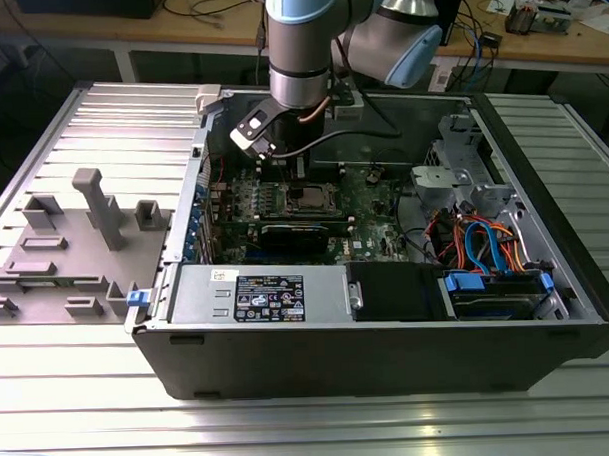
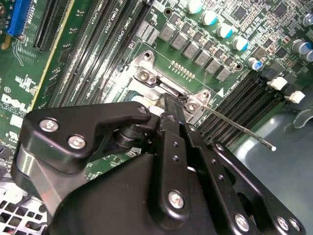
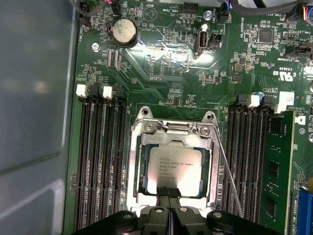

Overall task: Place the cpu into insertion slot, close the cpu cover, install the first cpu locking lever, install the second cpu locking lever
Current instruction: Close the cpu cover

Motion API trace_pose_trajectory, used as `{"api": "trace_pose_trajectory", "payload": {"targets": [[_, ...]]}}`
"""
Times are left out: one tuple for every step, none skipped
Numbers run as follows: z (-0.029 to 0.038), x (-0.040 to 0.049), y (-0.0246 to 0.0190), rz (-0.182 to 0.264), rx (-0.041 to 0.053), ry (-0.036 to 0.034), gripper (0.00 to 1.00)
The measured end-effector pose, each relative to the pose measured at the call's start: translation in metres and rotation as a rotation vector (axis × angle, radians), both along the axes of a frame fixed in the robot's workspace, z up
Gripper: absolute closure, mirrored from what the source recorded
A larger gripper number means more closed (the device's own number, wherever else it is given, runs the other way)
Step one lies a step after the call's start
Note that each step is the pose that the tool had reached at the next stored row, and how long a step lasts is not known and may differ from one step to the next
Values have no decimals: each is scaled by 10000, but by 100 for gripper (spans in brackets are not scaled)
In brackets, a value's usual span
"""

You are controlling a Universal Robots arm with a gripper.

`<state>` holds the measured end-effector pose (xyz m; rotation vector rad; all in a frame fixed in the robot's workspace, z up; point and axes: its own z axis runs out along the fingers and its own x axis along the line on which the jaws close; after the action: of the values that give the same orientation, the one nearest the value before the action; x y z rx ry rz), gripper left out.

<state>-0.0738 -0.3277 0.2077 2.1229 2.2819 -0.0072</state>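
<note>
The cpu (image 3: 173, 164), silver-topped, lies flat in the insertion slot (image 3: 133, 186) of the green motherboard. The cpu cover (image 3: 143, 166), a silvery frame, lies down around the chip. My gripper (image 3: 169, 193) is shut, its two black fingertips pressed together at the near edge of the cover with nothing between them. In the second wrist view the gripper (image 2: 168, 104) hides most of the socket (image 2: 161, 81). A thin locking lever (image 3: 229, 169) slants away from the socket over the memory slots, its free end (image 2: 273, 148) loose. In the exterior view the gripper (image 1: 297, 170) hangs just above the socket (image 1: 311, 198).
Long black memory slots (image 3: 100, 161) flank the socket, with a green memory stick (image 3: 276, 166) at one side. A coin battery (image 3: 122, 32) sits further up the board. The case wall (image 3: 34, 98) stands close by. A grey fixture tray (image 1: 75, 246) lies at the exterior view's left.
</note>
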Motion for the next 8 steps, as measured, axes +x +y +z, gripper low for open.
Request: {"api": "trace_pose_trajectory", "payload": {"targets": [[15, -1, -1, 0, -5, 3, 89], [30, 0, -1, 1, -4, 2, 89], [30, 13, -1, 2, -5, 3, 89], [30, 32, -1, 0, -6, 3, 89], [30, 51, -1, -1, -5, 3, 89], [30, 99, -1, 2, -5, 3, 89], [30, 145, -1, 0, -5, 2, 89], [30, 188, -1, 0, -4, 3, 89]]}}
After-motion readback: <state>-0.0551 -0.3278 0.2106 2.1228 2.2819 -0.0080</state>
